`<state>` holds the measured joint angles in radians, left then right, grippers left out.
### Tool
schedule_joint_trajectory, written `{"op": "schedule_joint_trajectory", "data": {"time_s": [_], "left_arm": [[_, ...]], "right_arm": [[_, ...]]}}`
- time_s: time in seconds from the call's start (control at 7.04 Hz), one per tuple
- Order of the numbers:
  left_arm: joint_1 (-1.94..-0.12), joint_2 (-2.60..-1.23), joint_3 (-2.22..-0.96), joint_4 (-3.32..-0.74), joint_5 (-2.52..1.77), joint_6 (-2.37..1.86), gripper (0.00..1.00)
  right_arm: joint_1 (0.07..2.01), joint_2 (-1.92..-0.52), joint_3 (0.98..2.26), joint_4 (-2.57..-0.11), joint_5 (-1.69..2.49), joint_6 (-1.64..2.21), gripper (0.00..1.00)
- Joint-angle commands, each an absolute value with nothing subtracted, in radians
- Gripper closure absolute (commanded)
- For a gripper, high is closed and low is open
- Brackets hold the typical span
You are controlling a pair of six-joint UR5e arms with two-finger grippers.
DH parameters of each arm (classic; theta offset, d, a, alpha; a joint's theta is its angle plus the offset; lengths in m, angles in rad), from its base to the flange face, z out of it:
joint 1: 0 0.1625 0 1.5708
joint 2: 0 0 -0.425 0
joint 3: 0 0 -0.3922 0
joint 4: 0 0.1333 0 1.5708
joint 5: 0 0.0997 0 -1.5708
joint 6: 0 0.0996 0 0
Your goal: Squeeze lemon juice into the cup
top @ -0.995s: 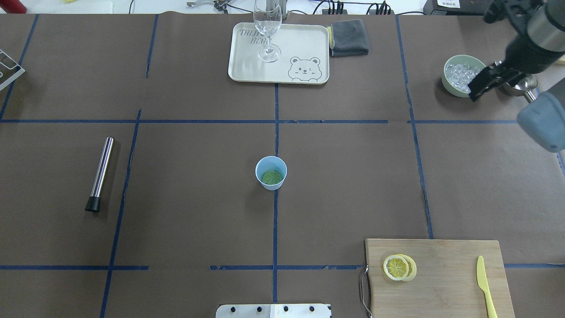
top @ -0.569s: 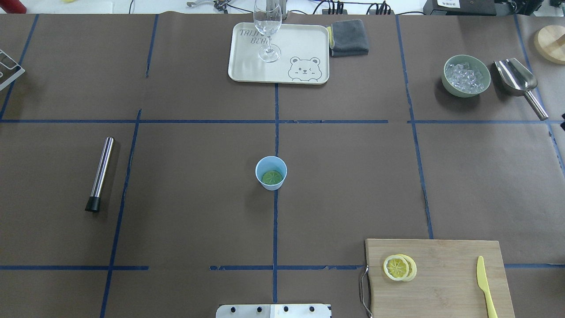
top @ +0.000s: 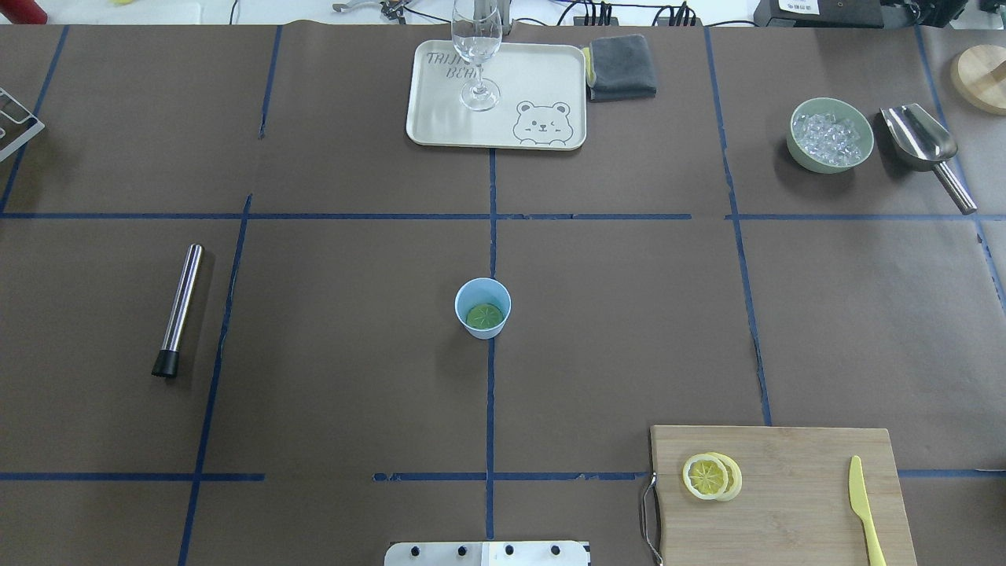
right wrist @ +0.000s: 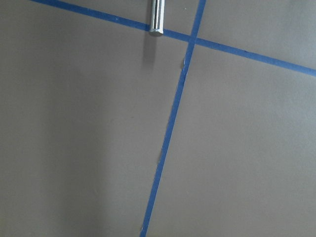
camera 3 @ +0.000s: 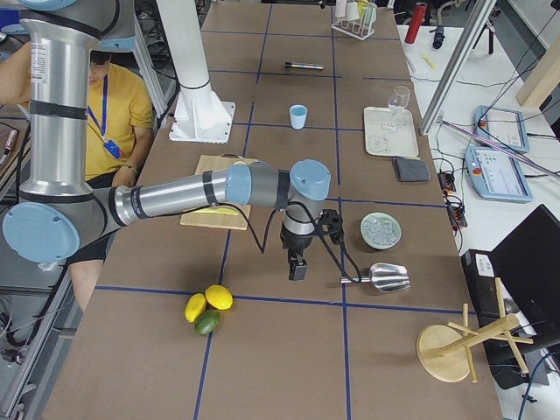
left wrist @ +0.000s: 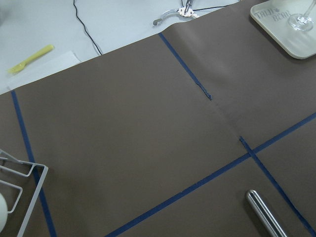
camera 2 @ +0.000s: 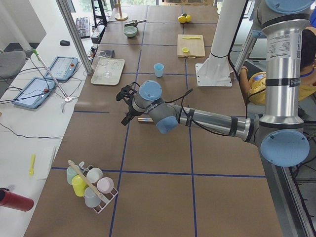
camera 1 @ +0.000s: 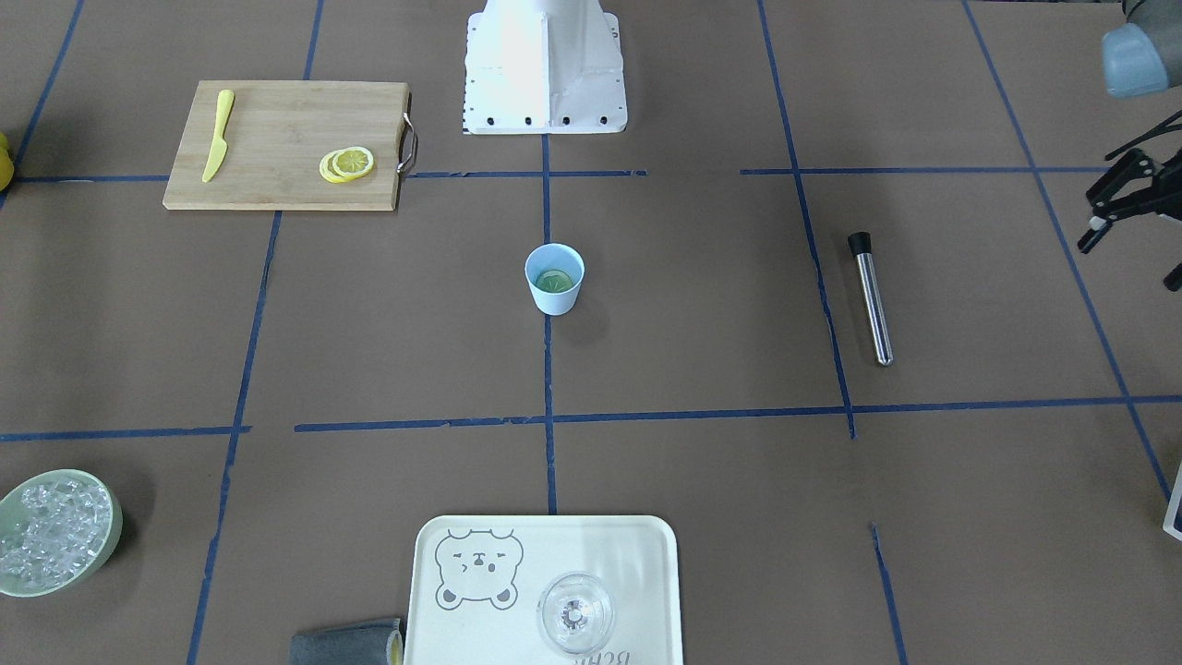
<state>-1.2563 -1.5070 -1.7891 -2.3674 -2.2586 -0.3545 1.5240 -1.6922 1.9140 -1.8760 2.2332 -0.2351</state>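
Observation:
Two overlapping lemon slices point(top: 711, 476) lie on a wooden cutting board point(top: 786, 511) at the near right; they also show in the front-facing view point(camera 1: 348, 163). The light blue cup point(top: 482, 307) stands upright at the table's centre with a green slice inside. My left gripper point(camera 1: 1127, 263) hangs open and empty above the table's left side, far from both. My right gripper point(camera 3: 297, 265) shows only in the exterior right view, above the table near the ice bowl; it is open.
A yellow knife point(top: 863, 503) lies on the board. A steel muddler point(top: 179, 308) lies at the left. A tray point(top: 542, 79) with a clear glass point(top: 476, 55), a grey cloth point(top: 621, 67), an ice bowl point(top: 831, 135) and a scoop point(top: 923, 145) are at the back.
My right arm, over the ice bowl and scoop one second ago, has left the overhead view to the right. Cup, lemon slices and other objects have not moved.

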Motion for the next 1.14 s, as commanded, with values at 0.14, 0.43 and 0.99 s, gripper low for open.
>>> {"op": "schedule_joint_trajectory", "data": {"time_s": [0.14, 0.43, 0.99], "left_arm": [[-1.077, -1.511, -1.766, -2.378, -2.063, -0.587, 0.0], [-0.941, -1.534, -1.746, -2.379, -1.961, -0.837, 0.18], [-0.801, -1.632, -1.618, -2.385, -1.852, -0.954, 0.25]], "right_arm": [[1.542, -1.707, 1.904, -1.875, 2.235, -0.258, 0.0], [1.543, -1.71, 1.904, -1.875, 2.235, -0.259, 0.0], [1.552, -1.715, 1.902, -1.876, 2.235, -0.27, 0.0]]}}
